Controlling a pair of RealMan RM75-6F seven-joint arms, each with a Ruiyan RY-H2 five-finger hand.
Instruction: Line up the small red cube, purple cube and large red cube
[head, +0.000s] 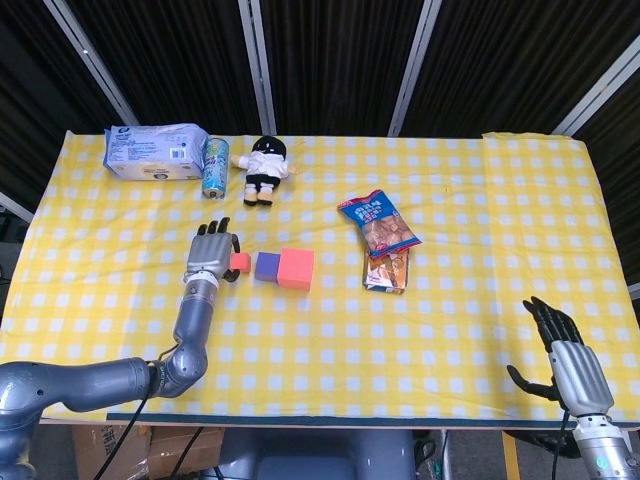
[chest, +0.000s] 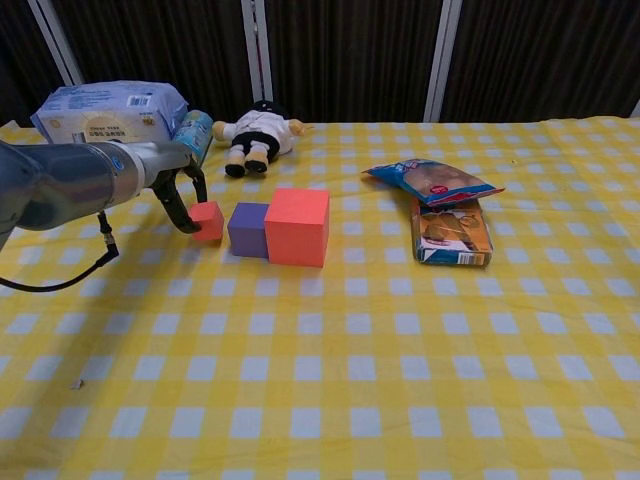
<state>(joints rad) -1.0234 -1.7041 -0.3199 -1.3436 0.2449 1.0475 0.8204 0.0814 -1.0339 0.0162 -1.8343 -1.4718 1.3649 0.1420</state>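
The small red cube (head: 240, 263) (chest: 208, 220) sits pinched in my left hand (head: 211, 252) (chest: 178, 192), just left of the purple cube (head: 267, 266) (chest: 248, 229) and close beside it. The large red cube (head: 296, 268) (chest: 297, 226) touches the purple cube's right side, so the three run left to right in a row on the yellow checked cloth. Whether the small cube rests on the cloth I cannot tell. My right hand (head: 570, 362) hangs at the table's near right edge with fingers spread and nothing in it; the chest view does not show it.
A snack bag (head: 379, 224) lies over a small box (head: 386, 271) right of the cubes. At the back left are a doll (head: 263, 167), a can (head: 215, 166) and a pack of wipes (head: 155, 151).
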